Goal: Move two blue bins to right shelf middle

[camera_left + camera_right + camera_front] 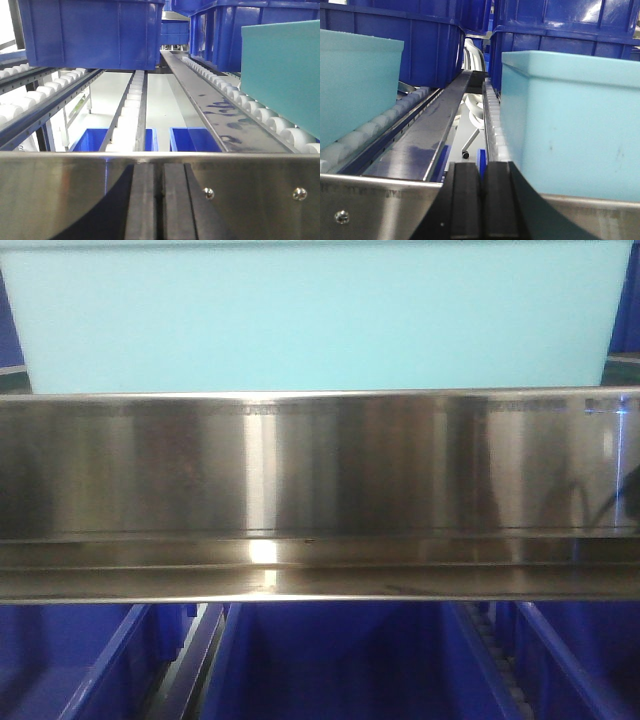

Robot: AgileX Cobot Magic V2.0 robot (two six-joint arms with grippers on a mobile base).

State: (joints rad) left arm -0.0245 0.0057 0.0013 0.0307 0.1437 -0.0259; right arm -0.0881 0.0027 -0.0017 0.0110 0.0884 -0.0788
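Blue bins (90, 32) stand at the back of the roller shelf (55, 87) in my left wrist view. One is over the left-hand rollers, and a second blue bin (225, 30) is further right, behind a teal bin (282, 75) at the shelf's right edge. Through the shelf's gaps I see lower blue bins (115, 140) on the level beneath. My left hand (161, 172) is down at the steel front rail (250, 185), its two black fingers (142, 205) pressed flat together with nothing between them. From the front camera that rail crosses the middle, with a wide teal bin (320, 320) above it. In my right wrist view a left teal bin (355, 85) and a right teal bin (570, 130) stand at the shelf's front edge, with back blue bins (405, 45) behind both. My right hand (481, 172) sits between them, fingers closed tight on nothing.
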